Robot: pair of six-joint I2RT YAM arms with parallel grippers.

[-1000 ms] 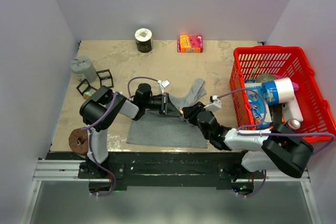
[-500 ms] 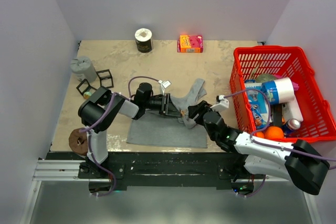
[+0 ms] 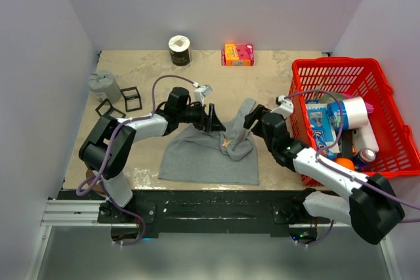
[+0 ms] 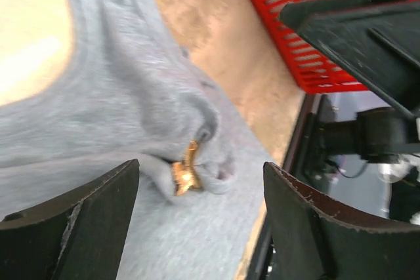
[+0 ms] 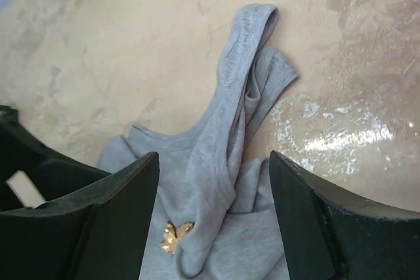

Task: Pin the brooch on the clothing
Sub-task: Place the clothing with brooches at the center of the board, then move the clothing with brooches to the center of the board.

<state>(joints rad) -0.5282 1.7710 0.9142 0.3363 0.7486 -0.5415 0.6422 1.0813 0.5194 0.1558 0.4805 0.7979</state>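
**Near edge.** The clothing (image 3: pixel 197 162) lies with its hem close along the near edge of the bench (image 3: pixel 282 77), about mid-span.

**Brooch.** The brooch (image 4: pixel 186 174) sits on a bunched fold well in from the hem, with cloth curled round its lower part. Whether the pin passes through the knit cannot be told.

**Hands.**
- The left hand (image 4: pixel 200 165) is spread wide and holds nothing. It hovers near the fold on its left.
- The right hand (image 5: pixel 213 157) is likewise wide and empty, on the fold's right.

**Risks.**
- If the brooch is merely lodged, any drag on the fold could shake it loose.
- A spread finger could catch the loose strap (image 5: pixel 252 44) and pull the garment askew.

**Room.**
- The red basket (image 3: pixel 293 90) at the right edge stands close to the right arm and limits swing that way.
- Bare bench lies beyond the strap.
- An orange box (image 3: pixel 237 54) and a dark roll (image 3: pixel 178 49) stand at the far edge.
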